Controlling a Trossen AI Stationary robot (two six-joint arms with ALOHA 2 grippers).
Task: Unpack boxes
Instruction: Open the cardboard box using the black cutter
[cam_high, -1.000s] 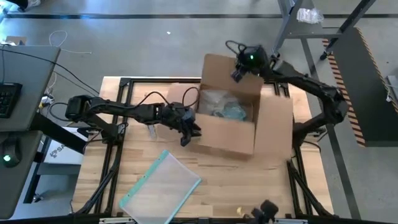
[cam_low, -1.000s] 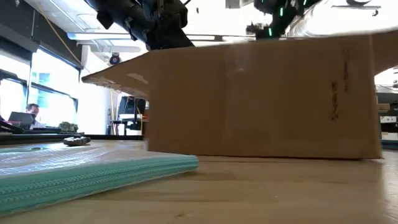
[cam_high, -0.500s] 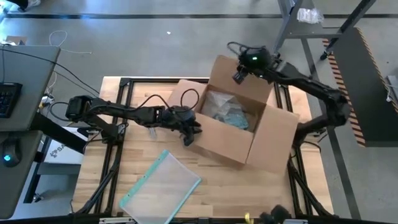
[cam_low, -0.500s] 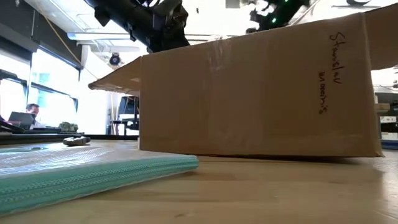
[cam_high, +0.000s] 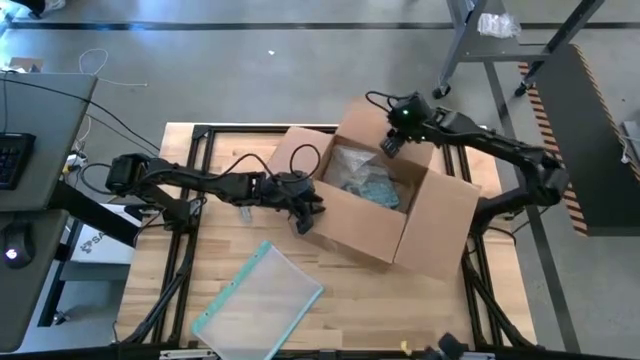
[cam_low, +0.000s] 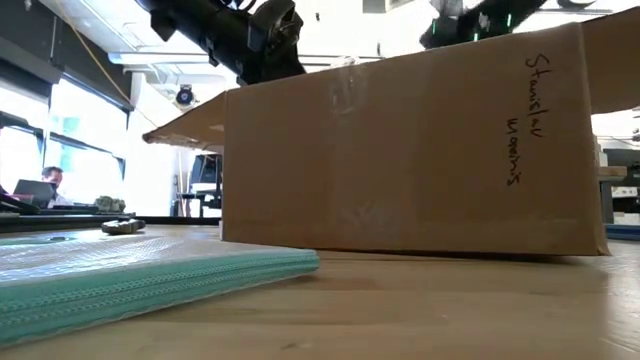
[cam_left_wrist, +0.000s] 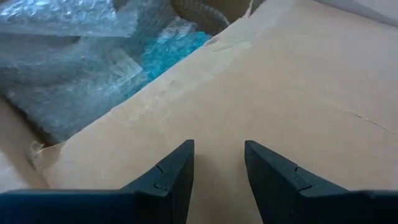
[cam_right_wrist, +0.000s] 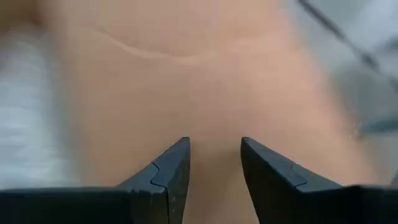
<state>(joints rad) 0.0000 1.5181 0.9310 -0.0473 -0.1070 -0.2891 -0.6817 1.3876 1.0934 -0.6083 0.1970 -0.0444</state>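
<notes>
With both my left tool (cam_high: 305, 212) and right tool (cam_high: 392, 143) at box (cam_high: 385, 205) flaps, uneven pulling could tear cardboard.

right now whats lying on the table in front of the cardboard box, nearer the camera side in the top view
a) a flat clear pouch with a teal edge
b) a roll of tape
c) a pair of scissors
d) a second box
a: in the high view a flat clear pouch with a teal edge lies on the wooden table, apart from the open cardboard box; the low view shows its teal edge too.
</notes>
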